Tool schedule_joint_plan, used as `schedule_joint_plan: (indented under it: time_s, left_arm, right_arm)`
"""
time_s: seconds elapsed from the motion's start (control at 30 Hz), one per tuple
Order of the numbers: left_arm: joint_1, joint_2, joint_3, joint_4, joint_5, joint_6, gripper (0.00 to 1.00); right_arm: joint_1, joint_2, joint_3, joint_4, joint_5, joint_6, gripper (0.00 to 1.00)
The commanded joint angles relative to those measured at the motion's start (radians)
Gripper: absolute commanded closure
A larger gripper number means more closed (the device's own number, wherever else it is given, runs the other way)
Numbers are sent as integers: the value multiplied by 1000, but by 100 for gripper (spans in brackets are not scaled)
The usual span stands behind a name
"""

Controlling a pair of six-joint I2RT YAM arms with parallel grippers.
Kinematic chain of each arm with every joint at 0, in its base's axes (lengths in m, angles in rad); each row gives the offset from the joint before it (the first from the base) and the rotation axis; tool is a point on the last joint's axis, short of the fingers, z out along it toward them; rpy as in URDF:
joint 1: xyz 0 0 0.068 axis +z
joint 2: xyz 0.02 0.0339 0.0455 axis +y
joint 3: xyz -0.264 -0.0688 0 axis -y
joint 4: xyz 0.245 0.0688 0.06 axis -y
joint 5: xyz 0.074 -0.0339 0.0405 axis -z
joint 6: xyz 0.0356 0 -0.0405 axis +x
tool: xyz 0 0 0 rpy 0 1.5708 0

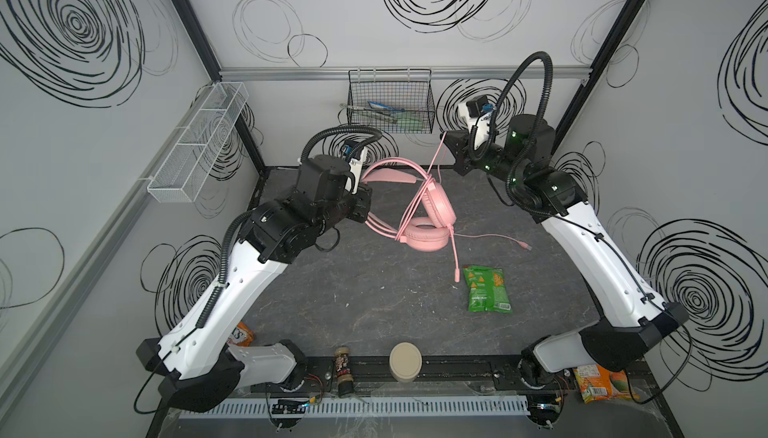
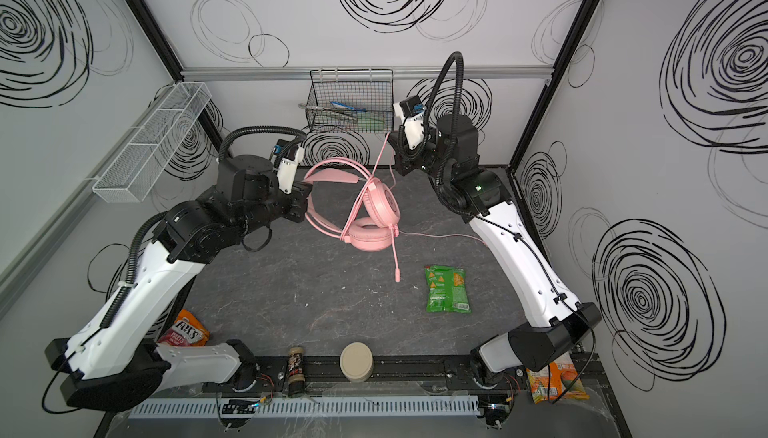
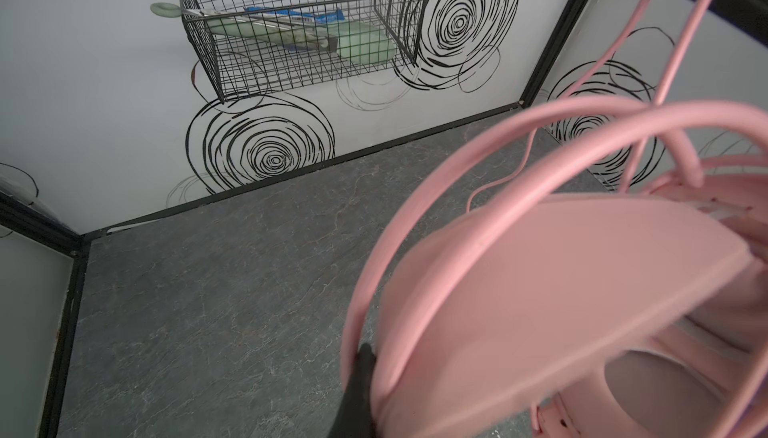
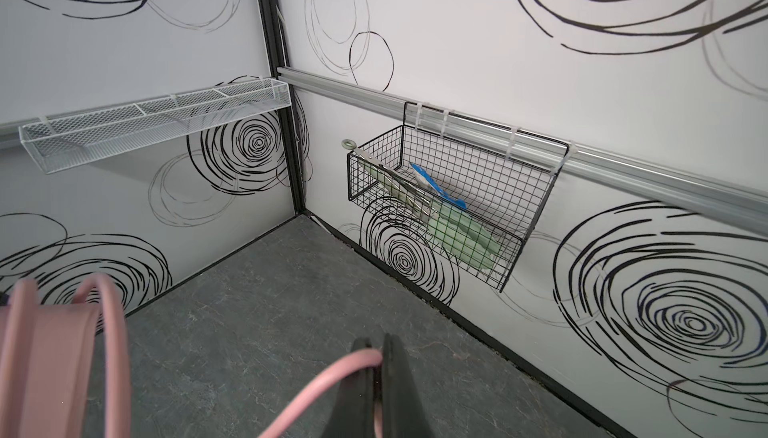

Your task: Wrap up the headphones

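1. Clamping shut on the headband, the left gripper holds the headphones at the far middle of the counter.
2. One earcup lies flat on the counter; the other leans upright against it.
3. The right gripper, raised near the back wall, is closed on the pink cable, which rises to it from the earcups.
4. The plug end lies near a green snack bag.

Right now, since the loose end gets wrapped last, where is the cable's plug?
In a top view the plug lies on the table between the headphones and the right arm, beyond the green snack bag.
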Motion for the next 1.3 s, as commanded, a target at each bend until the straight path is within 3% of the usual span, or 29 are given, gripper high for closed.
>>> schedule_joint_plan:
  time_s: [0.0, 0.33, 0.5, 0.73, 0.83, 1.0, 1.27]
  left_arm:
    - [-13, 4, -8, 36, -3, -17, 100]
    - [0, 63, -22, 1, -79, -96, 100]
    - [80, 78, -29, -21, -79, -180, 100]
    - [122, 74, -29, -50, -131, -211, 100]
    - [144, 71, -26, -68, -174, -227, 100]
    - [164, 117, 38, -114, -304, -257, 100]
    - [169, 125, 43, -55, -321, -303, 100]
  right_arm:
    - [23, 0, 38, -5, 71, -57, 100]
    - [151, -21, 44, -60, 190, -155, 100]
    - [240, -32, 19, -87, 325, -230, 100]
    - [246, -79, -25, -48, 403, -227, 100]
    - [252, -89, -26, -50, 386, -250, 100]
    - [357, -143, -108, 24, 382, -358, 99]
    - [460, -103, -34, -61, 405, -370, 97]
